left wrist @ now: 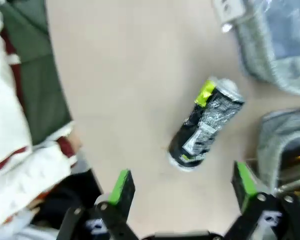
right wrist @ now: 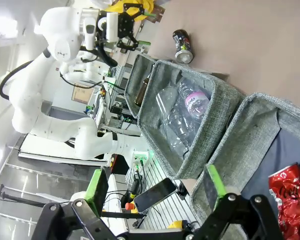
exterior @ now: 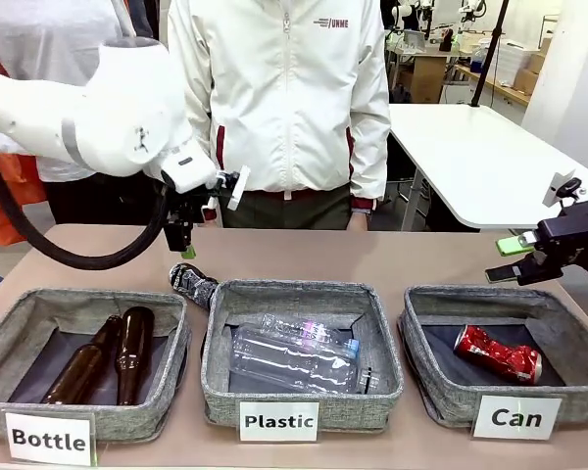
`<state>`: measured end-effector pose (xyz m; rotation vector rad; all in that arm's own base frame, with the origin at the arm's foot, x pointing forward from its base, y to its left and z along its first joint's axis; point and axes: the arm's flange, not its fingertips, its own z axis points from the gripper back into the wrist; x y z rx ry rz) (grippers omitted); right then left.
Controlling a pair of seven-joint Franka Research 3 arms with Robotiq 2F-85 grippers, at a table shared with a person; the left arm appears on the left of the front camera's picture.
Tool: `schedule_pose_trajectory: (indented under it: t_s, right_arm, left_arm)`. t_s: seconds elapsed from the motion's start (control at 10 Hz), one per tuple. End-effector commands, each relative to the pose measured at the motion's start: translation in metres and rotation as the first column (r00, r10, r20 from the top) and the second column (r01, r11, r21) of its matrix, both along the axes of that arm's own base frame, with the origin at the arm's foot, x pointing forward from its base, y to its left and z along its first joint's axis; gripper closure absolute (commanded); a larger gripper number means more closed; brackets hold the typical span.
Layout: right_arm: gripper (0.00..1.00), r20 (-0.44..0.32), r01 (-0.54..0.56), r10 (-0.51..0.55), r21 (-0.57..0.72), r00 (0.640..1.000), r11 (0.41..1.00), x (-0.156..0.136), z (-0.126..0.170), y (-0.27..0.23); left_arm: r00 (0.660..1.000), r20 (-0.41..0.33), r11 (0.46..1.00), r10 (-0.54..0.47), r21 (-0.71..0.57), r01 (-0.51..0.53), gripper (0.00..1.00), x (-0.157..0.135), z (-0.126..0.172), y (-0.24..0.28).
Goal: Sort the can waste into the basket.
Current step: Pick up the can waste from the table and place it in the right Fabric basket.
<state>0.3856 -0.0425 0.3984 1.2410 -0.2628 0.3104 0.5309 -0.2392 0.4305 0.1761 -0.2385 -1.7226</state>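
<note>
A crushed dark can (exterior: 192,284) with printed markings lies on the tan table between the back corners of the "Bottle" and "Plastic" bins. In the left wrist view this dark can (left wrist: 205,125) lies just ahead of the fingers. My left gripper (exterior: 183,245) (left wrist: 182,184) hangs open right above it, holding nothing. A crushed red can (exterior: 497,352) (right wrist: 287,192) lies inside the grey basket (exterior: 441,406) (right wrist: 255,130) labelled "Can". My right gripper (exterior: 508,259) (right wrist: 155,186) hovers open and empty above that basket's back edge. The dark can (right wrist: 182,41) also shows far off in the right wrist view.
The "Plastic" bin (exterior: 220,382) in the middle holds clear bottles. The "Bottle" bin (exterior: 5,343) at the left holds brown glass bottles. A person in a white jacket (exterior: 284,98) stands at the far edge. A white table (exterior: 480,157) stands behind at the right.
</note>
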Motion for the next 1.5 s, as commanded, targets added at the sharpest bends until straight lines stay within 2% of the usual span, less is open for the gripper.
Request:
schedule_pose_trajectory:
  t_s: [0.0,0.1,0.2,0.3,0.5,0.6,0.7,0.9,1.0,1.2,1.4]
  right_arm:
    - [0.00,0.025,-0.002,0.002,-0.008,1.000,1.000,0.000,0.000,-0.001]
    - [0.00,0.025,-0.002,0.002,-0.008,1.000,1.000,0.000,0.000,-0.001]
    - [0.00,0.025,-0.002,0.002,-0.008,1.000,1.000,0.000,0.000,-0.001]
    - [0.00,0.025,-0.002,0.002,-0.008,1.000,1.000,0.000,0.000,-0.001]
    - [0.00,0.025,-0.002,0.002,-0.008,1.000,1.000,0.000,0.000,-0.001]
    - [0.00,0.025,-0.002,0.002,-0.008,1.000,1.000,0.000,0.000,-0.001]
    - [0.00,0.025,-0.002,0.002,-0.008,1.000,1.000,0.000,0.000,-0.001]
    - [0.00,0.025,-0.002,0.002,-0.008,1.000,1.000,0.000,0.000,-0.001]
    - [0.00,0.025,-0.002,0.002,-0.008,1.000,1.000,0.000,0.000,-0.001]
    - [0.00,0.025,-0.002,0.002,-0.008,1.000,1.000,0.000,0.000,-0.001]
    - [0.00,0.025,-0.002,0.002,-0.008,1.000,1.000,0.000,0.000,-0.001]
  left_arm:
    - [0.992,0.125,0.998,-0.030,-0.050,0.036,0.00,0.002,-0.010,-0.007]
    - [0.994,0.101,0.991,-0.029,-0.128,0.042,0.00,0.005,-0.010,-0.012]
    - [0.989,-0.009,0.982,0.146,-0.120,-0.146,0.00,0.013,-0.002,-0.010]
    - [0.994,0.100,0.998,-0.041,-0.033,0.044,0.00,0.007,-0.006,-0.015]
    - [0.994,0.100,0.998,-0.041,-0.033,0.044,0.00,0.007,-0.006,-0.015]
    - [0.997,0.083,0.998,0.008,-0.065,-0.002,0.00,0.009,-0.008,-0.018]
    - [0.997,-0.003,0.997,-0.081,0.012,0.081,0.00,0.013,-0.017,-0.012]
    - [0.980,-0.098,0.984,-0.174,0.020,0.177,0.00,0.018,-0.029,-0.001]
    - [0.982,-0.073,0.983,-0.176,0.035,0.179,0.00,0.021,-0.036,0.002]
    - [0.969,-0.046,0.969,-0.244,0.018,0.245,0.00,0.031,-0.050,0.004]
    - [0.960,-0.100,0.964,-0.262,0.017,0.265,0.00,0.041,-0.065,0.000]
